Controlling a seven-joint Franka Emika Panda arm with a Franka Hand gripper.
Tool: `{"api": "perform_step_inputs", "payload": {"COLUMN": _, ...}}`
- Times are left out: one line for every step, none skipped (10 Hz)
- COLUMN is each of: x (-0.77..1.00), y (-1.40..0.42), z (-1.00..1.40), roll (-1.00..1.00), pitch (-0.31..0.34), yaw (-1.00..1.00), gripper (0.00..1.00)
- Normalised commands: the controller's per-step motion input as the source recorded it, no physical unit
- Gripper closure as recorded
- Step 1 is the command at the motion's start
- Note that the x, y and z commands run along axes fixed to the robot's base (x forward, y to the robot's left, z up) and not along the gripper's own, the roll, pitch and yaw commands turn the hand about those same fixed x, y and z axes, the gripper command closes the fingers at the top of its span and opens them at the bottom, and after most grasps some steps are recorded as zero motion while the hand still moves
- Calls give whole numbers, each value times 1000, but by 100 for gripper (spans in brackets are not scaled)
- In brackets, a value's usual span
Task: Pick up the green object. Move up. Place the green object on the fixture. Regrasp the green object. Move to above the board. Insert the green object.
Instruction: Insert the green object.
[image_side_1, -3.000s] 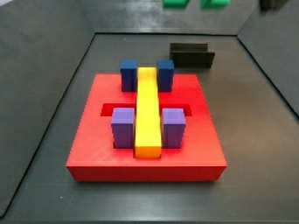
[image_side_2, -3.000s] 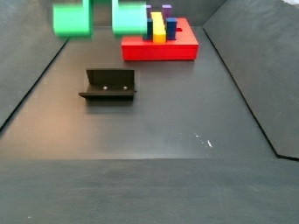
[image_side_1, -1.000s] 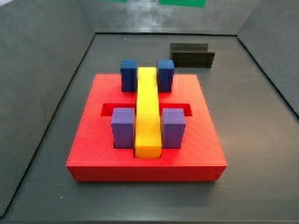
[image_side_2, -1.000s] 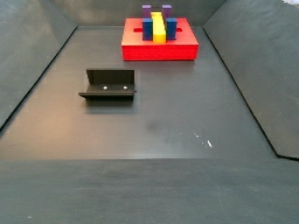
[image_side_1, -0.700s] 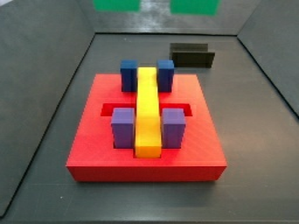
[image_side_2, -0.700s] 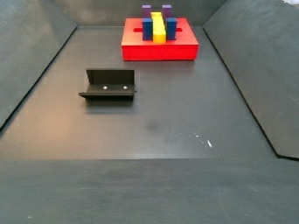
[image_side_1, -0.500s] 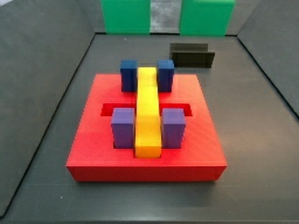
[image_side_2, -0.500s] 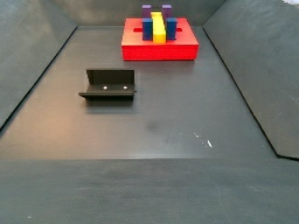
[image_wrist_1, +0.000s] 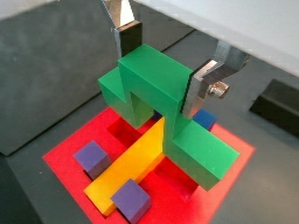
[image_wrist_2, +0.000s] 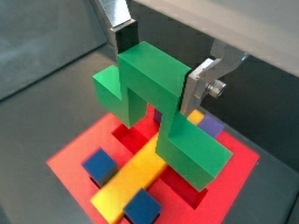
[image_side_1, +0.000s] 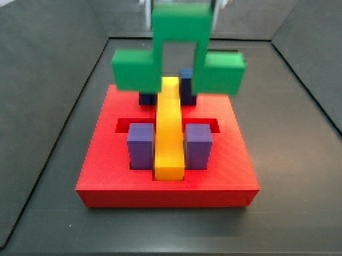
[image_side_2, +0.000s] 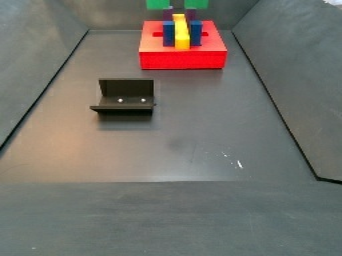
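My gripper (image_wrist_1: 163, 66) is shut on the green object (image_wrist_1: 158, 96), its silver fingers clamping the upper stem in both wrist views (image_wrist_2: 162, 63). The green object (image_side_1: 179, 55) hangs upright over the middle of the red board (image_side_1: 120, 182), its lobes well above and to either side of the yellow bar (image_side_1: 168, 130) and in front of the blue blocks. It does not touch them. In a side view only a green sliver (image_side_2: 175, 4) shows above the board (image_side_2: 182, 58). The dark fixture (image_side_2: 124, 97) stands empty on the floor, well away from the board.
Two purple blocks (image_side_1: 139, 145) flank the near end of the yellow bar. The blue blocks (image_wrist_2: 103, 164) sit at its other end. Open slots show in the board beside the bar. Sloped grey walls bound the dark floor (image_side_2: 201, 150).
The green object has moved sideways with the gripper and now hangs high over the board's middle. The board and fixture have not moved.
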Motion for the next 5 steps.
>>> {"api": "perform_step_inputs", "payload": {"x": -334, "y": 0, "z": -509, "roll": -59, "pitch": -150, "yaw": 6, "gripper": 100}}
{"api": "perform_step_inputs", "payload": {"x": -300, "y": 60, "z": -186, "roll": -94, "pitch": -46, "yaw": 0, "gripper": 100}}
{"api": "perform_step_inputs", "payload": {"x": -294, "y": 17, "z": -60, "roll": -187, "pitch": -123, "yaw": 0, "gripper": 100}}
{"api": "perform_step_inputs", "payload": {"x": -229, "y": 0, "z": -146, "roll": -144, "pitch": -213, "yaw": 43, "gripper": 100}}
{"api": "perform_step_inputs", "payload": {"x": -54, "y": 0, "z": -169, "roll": -114, "pitch": -191, "yaw": 106, "gripper": 100}}
